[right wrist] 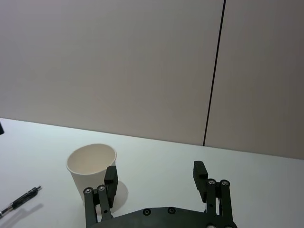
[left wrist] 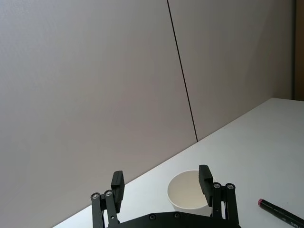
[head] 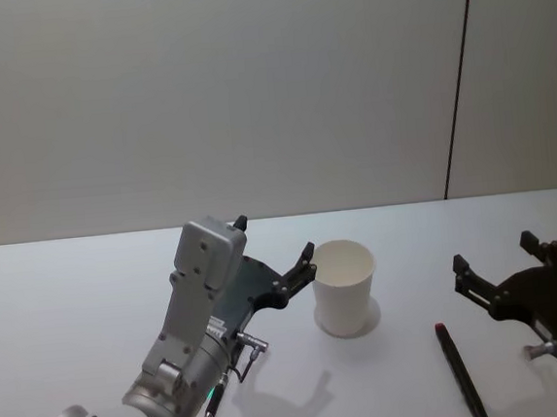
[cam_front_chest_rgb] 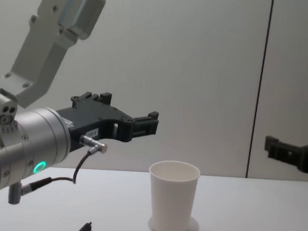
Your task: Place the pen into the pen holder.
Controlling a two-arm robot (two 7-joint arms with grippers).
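The cup [head: 344, 288], of white paper, is set upright at mid-table and seems empty. A pen [head: 460, 373], dark with a red far end, is laid flat to its near right. A second pen [right wrist: 20, 201] is laid near left.

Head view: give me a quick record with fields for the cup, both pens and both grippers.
pen holder: white paper cup, upright, no pen inside
pen one: black pen with red end, lying flat, right of cup
pen two: dark pen with silver tip, lying flat, left of cup
left gripper: open, empty, raised left of cup
right gripper: open, empty, raised right of cup
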